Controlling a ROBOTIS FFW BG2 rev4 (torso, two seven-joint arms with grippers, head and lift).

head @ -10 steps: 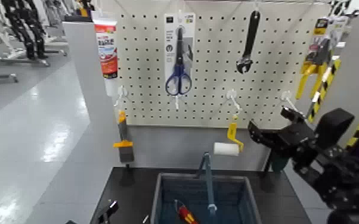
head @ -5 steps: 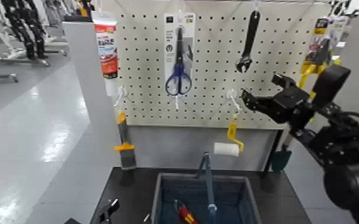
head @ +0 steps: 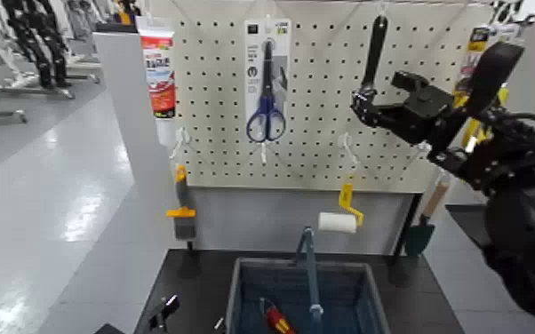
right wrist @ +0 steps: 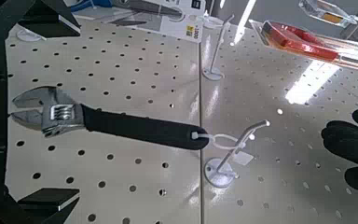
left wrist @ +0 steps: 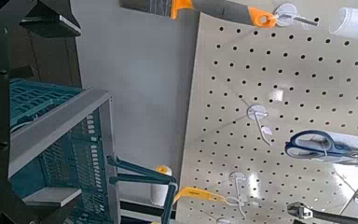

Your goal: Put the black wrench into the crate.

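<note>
The black wrench (head: 374, 49) hangs upright on the white pegboard (head: 324, 151), jaw end down. My right gripper (head: 380, 96) is open at the wrench's lower end. In the right wrist view the wrench (right wrist: 130, 124) hangs from a white hook, with its jaw end between my spread right gripper (right wrist: 51, 110) fingers and not clamped. The crate (head: 235, 286) stands below at the table's front, with its upright handle bar (head: 309, 266). My left gripper (head: 161, 314) is parked low beside the crate; in its wrist view the left gripper (left wrist: 70, 110) is open next to the crate wall (left wrist: 61, 121).
Blue-handled scissors (head: 266, 98) in a pack hang left of the wrench, and yellow-handled pliers (head: 459, 102) hang right, behind my arm. A red-white tube (head: 157, 71), an orange and grey paint brush, a paint roller (head: 338, 219) and a trowel (head: 419, 236) hang lower. A red-handled tool (head: 275, 317) lies in the crate.
My right arm has risen from low on the right and moved left, bringing its open gripper up to the wrench's lower end. The left arm has not moved.
</note>
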